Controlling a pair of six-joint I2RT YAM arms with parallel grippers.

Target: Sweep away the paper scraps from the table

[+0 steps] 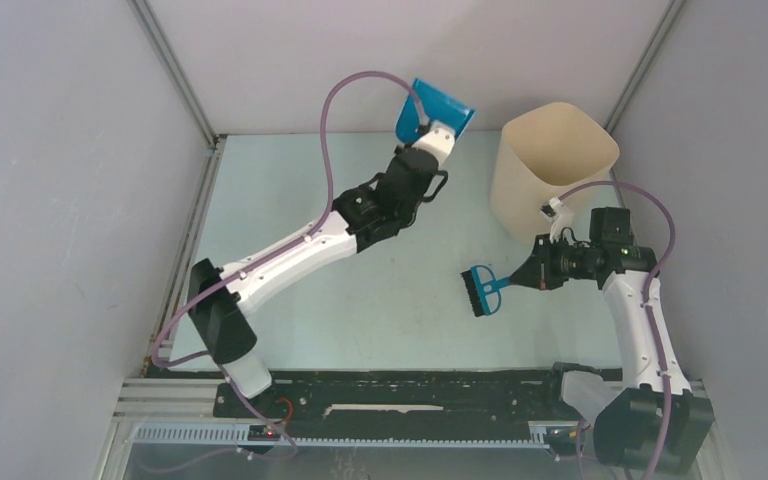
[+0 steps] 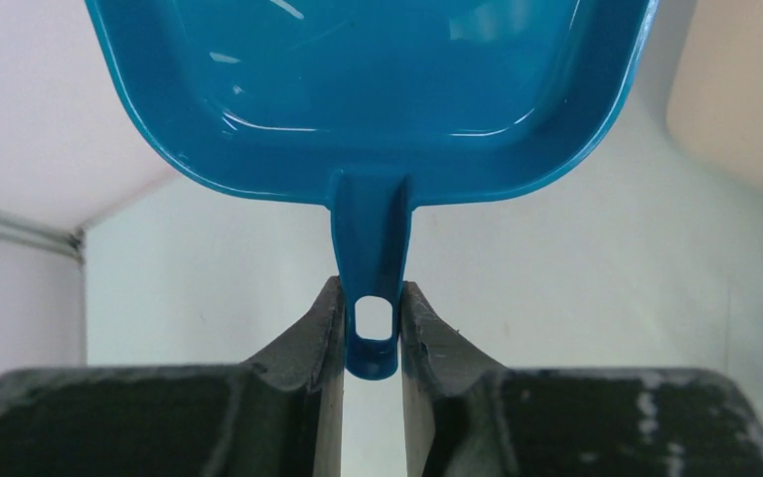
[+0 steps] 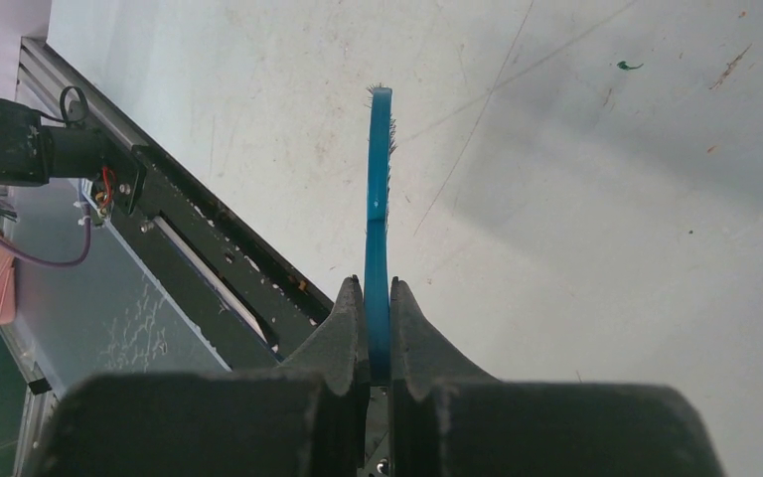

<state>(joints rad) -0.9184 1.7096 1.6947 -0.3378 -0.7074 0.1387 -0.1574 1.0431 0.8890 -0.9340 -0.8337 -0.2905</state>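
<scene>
Left gripper (image 1: 422, 130), top view: raised at the far side of the pale mint-green bench (image 1: 290, 180), pinching the handle of a blue plastic dustpan (image 1: 440, 105). The pan is tilted and sits left of the tall beige bin (image 1: 550, 160), not over its mouth. Right gripper (image 1: 520, 278) is near the front of the bin, clamped on a small blue hand brush (image 1: 480, 290). No paper scraps show anywhere on the bench from here; whether they are in the bin, I cannot tell.

Left wrist view: the gripper holds only the tail end of the handle, at the hanging hole. The visible part of the pan looks bare and glossy. Risk: with so short a hold, the pan could pivot or slip if it is swung or knocks the bin rim. Anything in the pan would spill onto the bench if it tips short of the mouth.

Right wrist view: the brush is edge-on, its thin handle squeezed between the jaws. Contact between bristles and bench is unclear. A tiny green fleck (image 3: 628, 66) lies well beyond the brush; it may be a scrap or a stain. Risk: it gets left behind, or the slim handle twists under sweeping pressure.
</scene>
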